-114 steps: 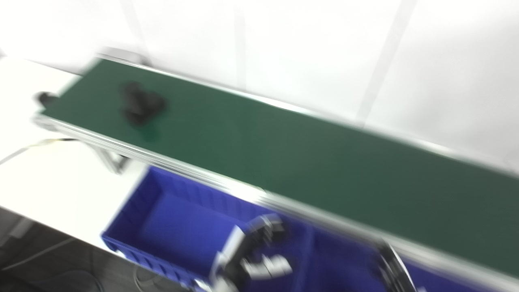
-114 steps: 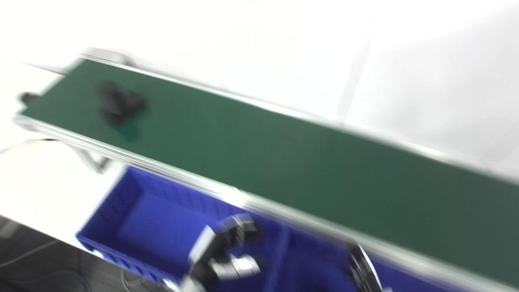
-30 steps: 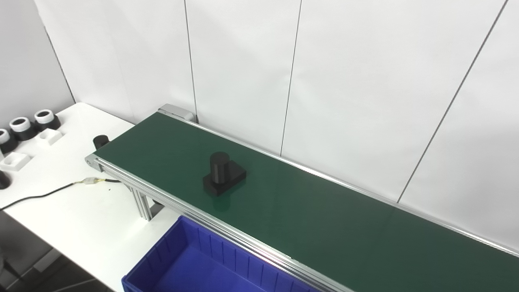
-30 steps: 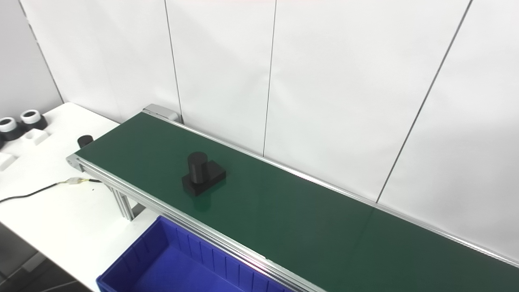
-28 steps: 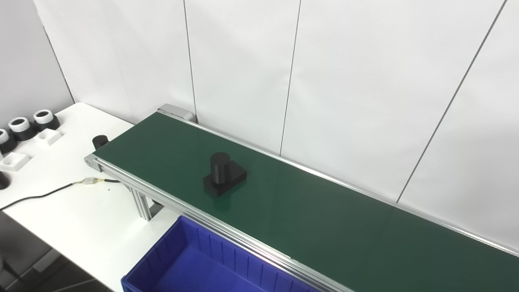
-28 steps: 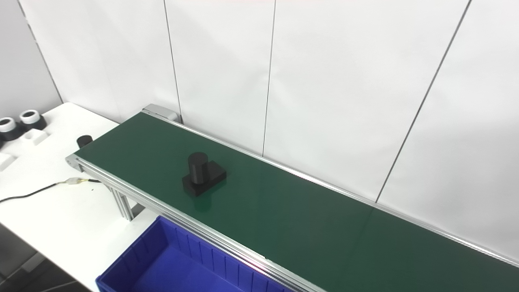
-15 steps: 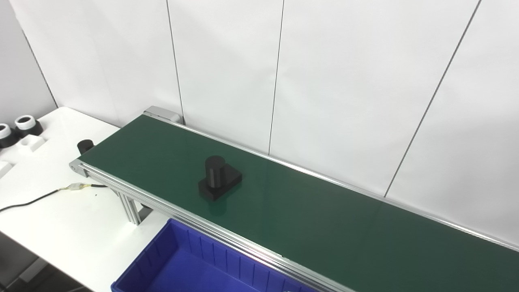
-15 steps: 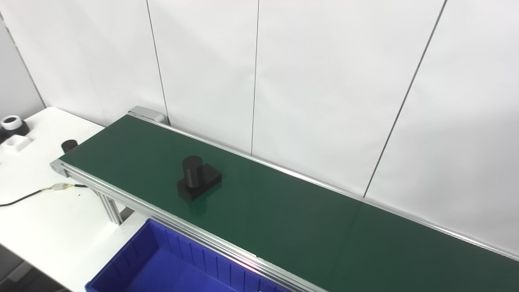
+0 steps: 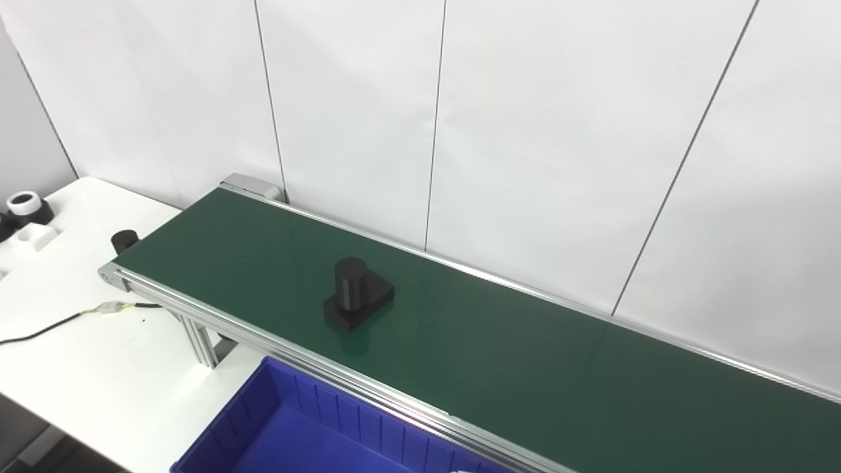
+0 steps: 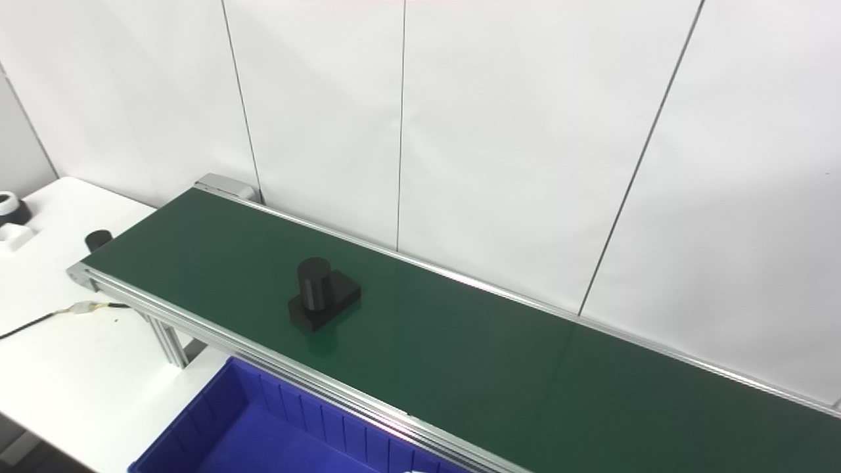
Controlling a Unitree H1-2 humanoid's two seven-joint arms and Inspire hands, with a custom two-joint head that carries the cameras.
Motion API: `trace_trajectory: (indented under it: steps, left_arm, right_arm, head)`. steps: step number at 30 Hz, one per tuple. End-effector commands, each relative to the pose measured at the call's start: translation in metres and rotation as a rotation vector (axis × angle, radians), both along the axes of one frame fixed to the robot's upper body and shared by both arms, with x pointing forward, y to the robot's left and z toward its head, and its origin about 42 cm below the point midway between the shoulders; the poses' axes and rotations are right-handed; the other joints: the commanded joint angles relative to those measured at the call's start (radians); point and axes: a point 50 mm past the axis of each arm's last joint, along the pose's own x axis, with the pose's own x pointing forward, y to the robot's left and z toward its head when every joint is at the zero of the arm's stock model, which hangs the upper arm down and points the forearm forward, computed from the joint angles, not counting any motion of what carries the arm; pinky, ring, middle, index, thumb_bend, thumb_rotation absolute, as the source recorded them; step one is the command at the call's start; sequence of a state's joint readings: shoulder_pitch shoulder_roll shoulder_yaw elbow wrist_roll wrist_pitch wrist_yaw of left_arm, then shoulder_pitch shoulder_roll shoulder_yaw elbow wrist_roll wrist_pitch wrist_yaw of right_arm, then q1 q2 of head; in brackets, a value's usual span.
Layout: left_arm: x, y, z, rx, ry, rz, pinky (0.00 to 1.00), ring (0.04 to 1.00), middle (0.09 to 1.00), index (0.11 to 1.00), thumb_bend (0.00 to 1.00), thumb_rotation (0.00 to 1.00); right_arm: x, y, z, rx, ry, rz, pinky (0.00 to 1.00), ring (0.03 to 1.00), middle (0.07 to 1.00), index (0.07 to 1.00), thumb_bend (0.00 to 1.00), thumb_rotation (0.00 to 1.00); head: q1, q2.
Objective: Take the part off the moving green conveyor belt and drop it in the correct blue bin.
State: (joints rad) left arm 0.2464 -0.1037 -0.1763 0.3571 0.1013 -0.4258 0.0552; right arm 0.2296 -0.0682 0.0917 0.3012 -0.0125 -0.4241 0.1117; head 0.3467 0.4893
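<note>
One bin: a blue bin point(image 9: 315, 427) is sitting nearest the camera at the bottom edge, just in front of the belt's near rail, its ribbed inner wall showing.
Hands: neither the left nor the right hand is showing in either view, so whether they are apart or closed cannot be told.
Desk: a white desk point(image 9: 98, 368) is carrying the bin and the conveyor's leg point(image 9: 200, 345).
Cable: a black cable with a pale connector point(image 9: 108, 307) is lying on the desk, just beside the belt's left end.
Conveyor: the green conveyor belt point(image 9: 525, 355) is running diagonally from upper left to lower right, framed by silver rails.
Part: the black part point(image 9: 357, 301), an upright cylinder on a flat square base, is standing on the belt toward its left half, nearer the front rail than the back one.
Far left items: a small black cylinder point(image 9: 123, 240) is standing by the belt's end; a white-topped black ring point(image 9: 26, 207) and a white block point(image 9: 29, 238) are lying farther left.
Wall: white panels point(image 9: 525, 131) are rising behind the belt.
</note>
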Motion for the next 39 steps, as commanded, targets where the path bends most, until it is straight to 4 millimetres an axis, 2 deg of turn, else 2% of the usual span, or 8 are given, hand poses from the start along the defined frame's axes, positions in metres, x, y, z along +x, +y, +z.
trace_trajectory:
  steps: [1, 11, 17, 32, 39]
  left_arm:
    - [0.002, -0.006, 0.008, -0.017, -0.057, -0.004, 0.69, 0.665, 0.670, 0.690, 0.76, 0.00]
    - [0.000, -0.003, 0.010, -0.014, -0.064, 0.001, 0.70, 0.662, 0.671, 0.695, 0.76, 0.00]
    - [-0.001, 0.000, 0.012, -0.014, -0.065, 0.002, 0.71, 0.669, 0.675, 0.702, 0.73, 0.00]
    - [0.000, 0.007, 0.010, -0.018, -0.062, 0.004, 0.73, 0.685, 0.693, 0.714, 0.68, 0.00]
    - [0.000, 0.010, 0.011, -0.028, -0.059, 0.011, 0.74, 0.698, 0.707, 0.725, 0.64, 0.00]
  right_arm:
    - [0.006, 0.002, 0.012, 0.018, -0.081, -0.004, 0.61, 0.723, 0.806, 0.846, 0.64, 0.00]
    - [0.003, 0.004, 0.013, 0.023, -0.085, -0.008, 0.65, 0.748, 0.819, 0.845, 0.65, 0.00]
    - [0.002, 0.007, 0.015, 0.025, -0.091, -0.004, 0.62, 0.730, 0.812, 0.845, 0.67, 0.00]
    - [0.001, 0.014, 0.014, 0.023, -0.087, 0.000, 0.62, 0.725, 0.808, 0.839, 0.69, 0.00]
    - [0.005, 0.019, 0.014, -0.001, -0.096, 0.002, 0.61, 0.711, 0.796, 0.820, 0.74, 0.00]
  head:
    - [0.001, 0.001]
    - [-0.038, 0.027]
    - [-0.060, 0.036]
    - [-0.150, 0.025]
    - [-0.161, 0.035]
